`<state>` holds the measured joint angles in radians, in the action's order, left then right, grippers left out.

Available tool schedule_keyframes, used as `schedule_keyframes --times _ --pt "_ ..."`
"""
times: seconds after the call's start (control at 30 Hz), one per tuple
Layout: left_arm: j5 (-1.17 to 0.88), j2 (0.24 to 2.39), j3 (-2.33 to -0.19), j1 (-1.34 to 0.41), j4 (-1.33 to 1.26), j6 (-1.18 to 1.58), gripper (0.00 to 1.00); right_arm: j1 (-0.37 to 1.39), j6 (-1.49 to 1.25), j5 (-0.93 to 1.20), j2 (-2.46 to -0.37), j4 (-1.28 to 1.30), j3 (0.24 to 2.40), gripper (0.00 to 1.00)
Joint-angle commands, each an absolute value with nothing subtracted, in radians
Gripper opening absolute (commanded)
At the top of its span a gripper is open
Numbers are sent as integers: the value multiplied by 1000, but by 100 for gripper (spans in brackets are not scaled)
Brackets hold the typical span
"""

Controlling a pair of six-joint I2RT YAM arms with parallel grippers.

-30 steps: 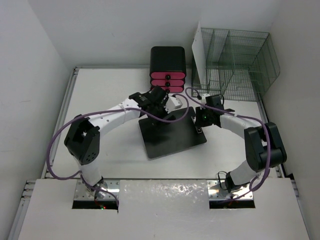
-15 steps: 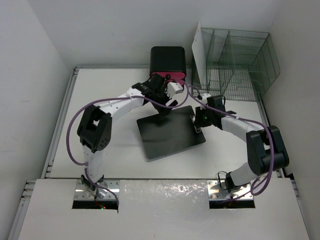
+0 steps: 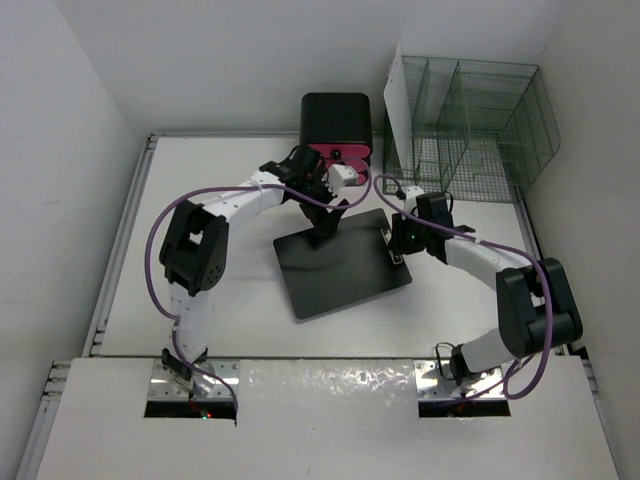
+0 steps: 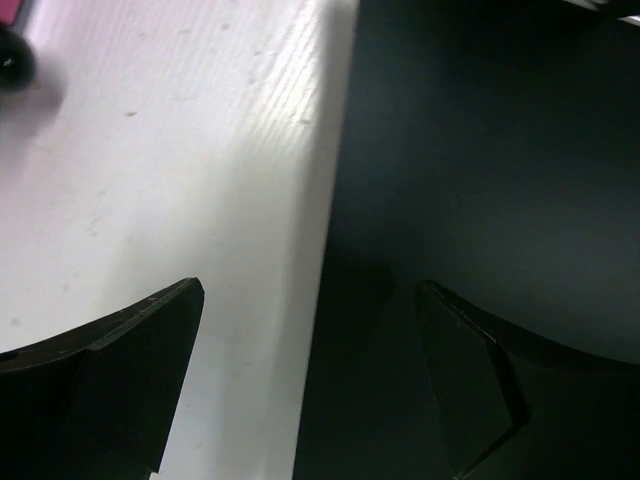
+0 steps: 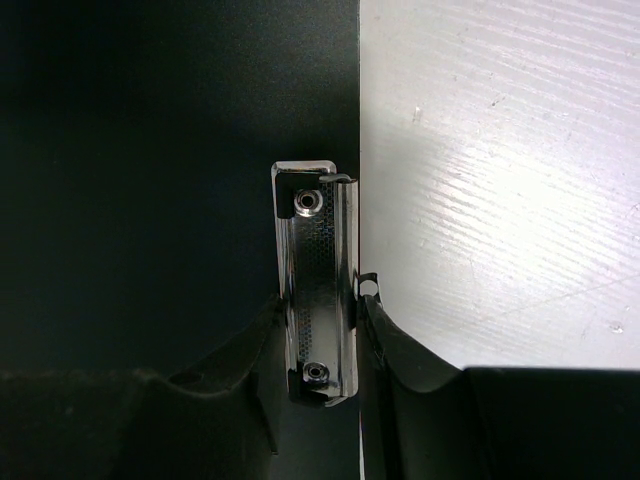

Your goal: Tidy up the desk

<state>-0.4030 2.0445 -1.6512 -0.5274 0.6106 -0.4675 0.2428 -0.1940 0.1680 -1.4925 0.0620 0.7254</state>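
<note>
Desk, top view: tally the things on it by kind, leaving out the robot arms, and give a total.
Clipboard: 1
Drawer unit: 1
Wire rack: 1
White sheet, standing in the rack: 1
Total on the desk: 4

Robot lab test cell: plain white walls (image 3: 200, 60), L arm (image 3: 200, 250) + R arm (image 3: 530, 305) bolted at railed desk (image 3: 200, 170), w/ wire rack (image 3: 490, 100).
</note>
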Motion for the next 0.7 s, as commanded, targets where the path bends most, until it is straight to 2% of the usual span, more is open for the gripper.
schedule_keyframes --times 0.0,0.43,0.53,0.57,0.63,0.67 --pt "-517 2039 -1649 -518 609 -489 85 242 -190 178 -1434 6 721 0" --pt "-639 2114 -1709 -518 659 -498 82 242 -181 180 -1398 -86 680 0" --pt "-656 2117 -1706 -518 670 -502 69 244 -179 161 -1387 -97 670 0" --pt "-664 2118 -1706 -518 676 -508 58 242 -181 158 -1385 -103 670 0" --pt "-708 2120 -1715 -518 707 -521 48 244 -178 155 -1379 -107 664 0" --pt "-725 2123 -1718 -518 721 -534 34 244 -178 153 -1379 -116 661 0"
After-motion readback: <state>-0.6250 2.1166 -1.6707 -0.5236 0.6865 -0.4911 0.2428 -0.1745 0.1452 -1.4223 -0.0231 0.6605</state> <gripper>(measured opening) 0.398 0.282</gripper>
